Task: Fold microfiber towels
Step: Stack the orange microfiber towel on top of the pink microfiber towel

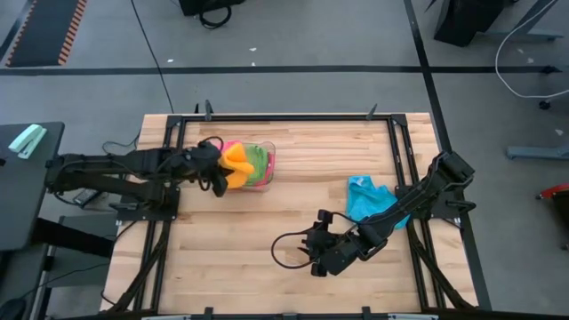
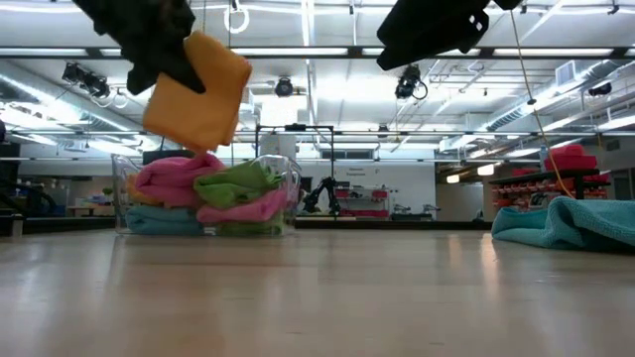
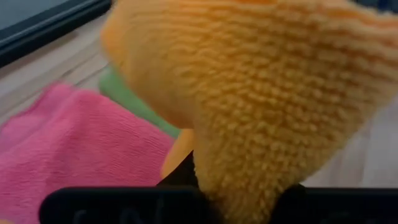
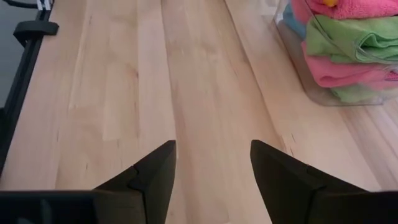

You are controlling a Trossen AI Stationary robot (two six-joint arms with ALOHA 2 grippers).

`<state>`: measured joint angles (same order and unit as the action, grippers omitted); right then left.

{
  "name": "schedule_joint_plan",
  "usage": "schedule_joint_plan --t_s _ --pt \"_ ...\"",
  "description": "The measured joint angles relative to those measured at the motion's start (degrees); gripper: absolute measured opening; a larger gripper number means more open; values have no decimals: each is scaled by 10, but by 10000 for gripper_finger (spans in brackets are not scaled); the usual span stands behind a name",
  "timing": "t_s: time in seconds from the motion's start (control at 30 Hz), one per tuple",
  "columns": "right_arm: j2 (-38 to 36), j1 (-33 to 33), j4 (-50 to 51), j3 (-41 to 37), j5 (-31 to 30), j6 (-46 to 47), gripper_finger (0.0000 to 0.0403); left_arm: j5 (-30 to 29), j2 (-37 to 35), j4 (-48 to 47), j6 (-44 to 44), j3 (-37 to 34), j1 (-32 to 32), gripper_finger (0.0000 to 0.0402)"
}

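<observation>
The left gripper (image 1: 216,169) is up in the air over the clear bin (image 1: 268,164), pinched tight on an orange towel (image 1: 236,160) that dangles from it. Up close the orange cloth fills most of the wrist view, and the fingers themselves show plainly along the bottom edge. From table height the arm's upper part is cut off at the frame edge, and the towel hangs above the bin without touching the pile.

Inside the bin the cloths are bunched together: pink towels (image 2: 174,180), a green towel (image 2: 236,183) and a blue one (image 2: 159,223) at the bottom. How many exactly, I can't say, the folds overlap.

One more blue towel (image 1: 366,197) lies crumpled on the wooden table (image 1: 293,267) on the right side, partly covered by the right arm. The right gripper (image 1: 313,252) is up in the air over bare wood, well apart from the bin, fingers spread with nothing between them.
</observation>
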<state>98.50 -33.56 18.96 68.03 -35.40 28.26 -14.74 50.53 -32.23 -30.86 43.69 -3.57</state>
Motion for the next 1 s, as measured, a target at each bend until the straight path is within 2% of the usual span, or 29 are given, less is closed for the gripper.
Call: schedule_joint_plan --t_s 0.17,0.33,0.53,0.67,0.8,1.0 --pt "0 0 -8 0 0 -5 216 29 -23 9 -5 -36 -53 23" --pt "0 0 -16 0 0 -15 216 68 -15 28 -30 -63 -110 47" --pt "0 0 -17 0 0 -15 216 71 -14 19 -42 -84 -172 45" --pt "0 0 -18 0 0 -15 216 75 -14 16 -14 -86 -183 44" --pt "0 0 -18 0 0 -15 216 75 -14 12 35 -86 -173 86" --pt "0 0 -20 0 0 -15 216 70 7 10 107 -86 -165 184"
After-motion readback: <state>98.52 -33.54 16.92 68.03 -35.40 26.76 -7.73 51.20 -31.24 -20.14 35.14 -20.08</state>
